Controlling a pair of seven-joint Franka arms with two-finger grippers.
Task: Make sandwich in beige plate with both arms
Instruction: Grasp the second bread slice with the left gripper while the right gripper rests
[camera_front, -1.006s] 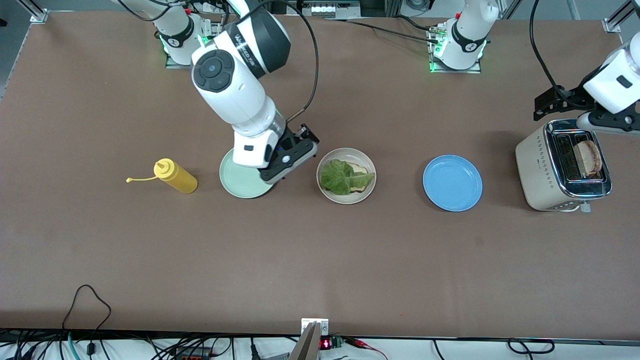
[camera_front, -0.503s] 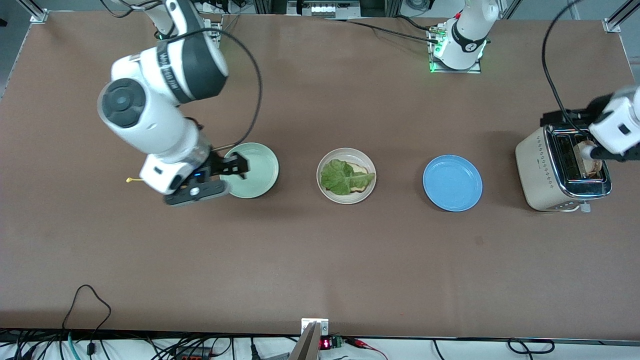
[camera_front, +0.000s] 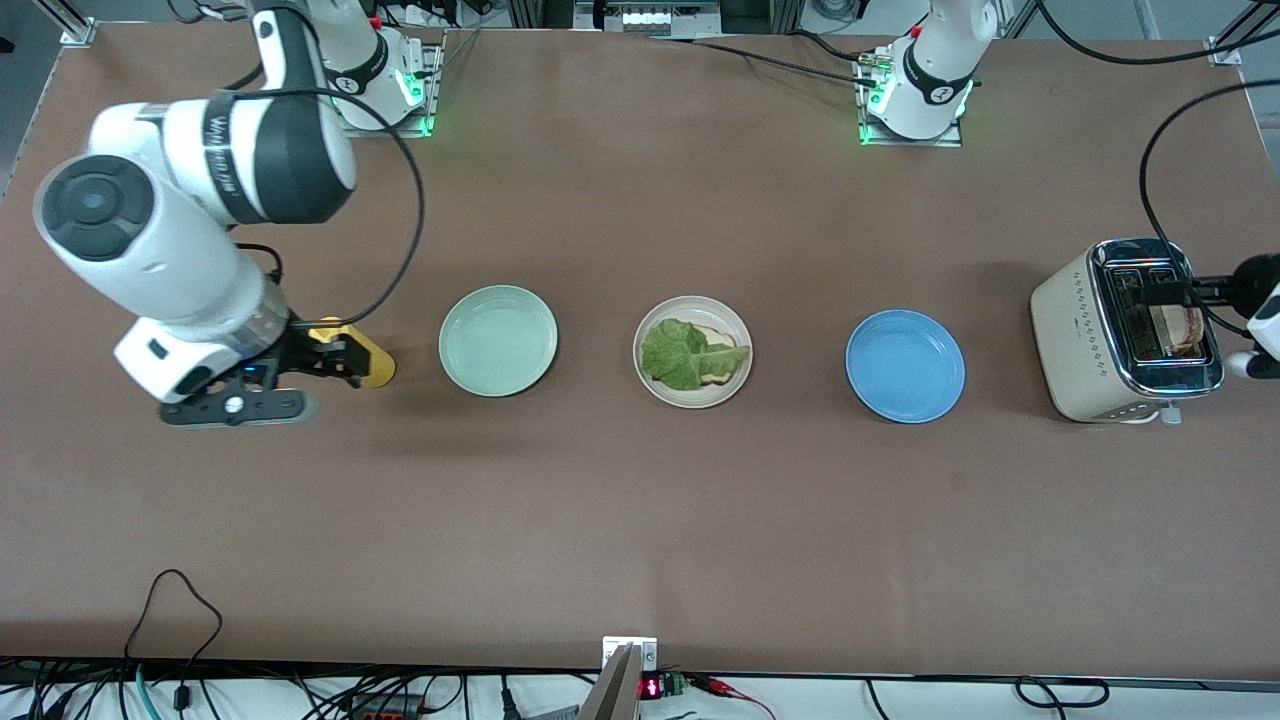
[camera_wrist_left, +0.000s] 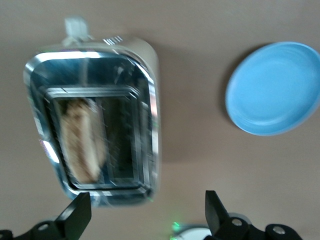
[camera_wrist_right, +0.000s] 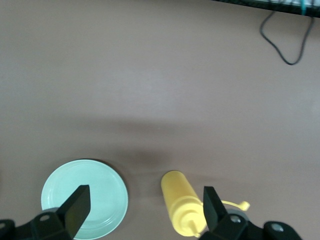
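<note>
We have the sandwich half built: on the beige plate (camera_front: 692, 351), between the mint-green plate (camera_front: 498, 340) and the blue plate (camera_front: 905, 365), one bread slice (camera_front: 722, 362) lies under the lettuce leaf (camera_front: 685, 353). The second bread slice (camera_front: 1180, 326) stands in a slot of the toaster (camera_front: 1120, 330) at the left arm's end of the table.

Our left gripper (camera_wrist_left: 147, 212) hovers over the toaster with its fingers spread wide and nothing between them. Our right gripper (camera_wrist_right: 145, 210) hangs over the yellow mustard bottle (camera_front: 365, 362) beside the mint-green plate, fingers also wide apart and empty.

We judge the step in hand to be fetching the toast. The next move calls for us to line the left fingers up across the slice, descend, pinch its upper edge and lift it straight out
</note>
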